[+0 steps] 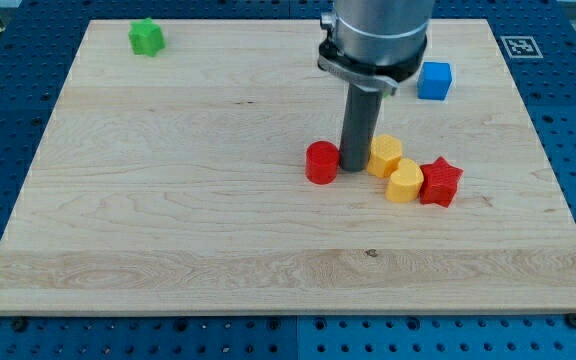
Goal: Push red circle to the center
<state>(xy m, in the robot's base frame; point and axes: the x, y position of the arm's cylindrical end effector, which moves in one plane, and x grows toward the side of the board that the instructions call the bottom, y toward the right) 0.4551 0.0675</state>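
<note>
The red circle [321, 162] lies on the wooden board [168, 230], a little right of the board's middle. My tip [354, 166] stands on the board right against the red circle's right side, between it and a yellow hexagon block [385, 156]. The rod rises straight up from there to the grey arm body at the view's top.
A second yellow block [405, 182] lies just below and right of the first, touching a red star [441, 182] at its right. A blue cube [434, 80] sits near the top right. A green star [147, 37] sits at the top left corner.
</note>
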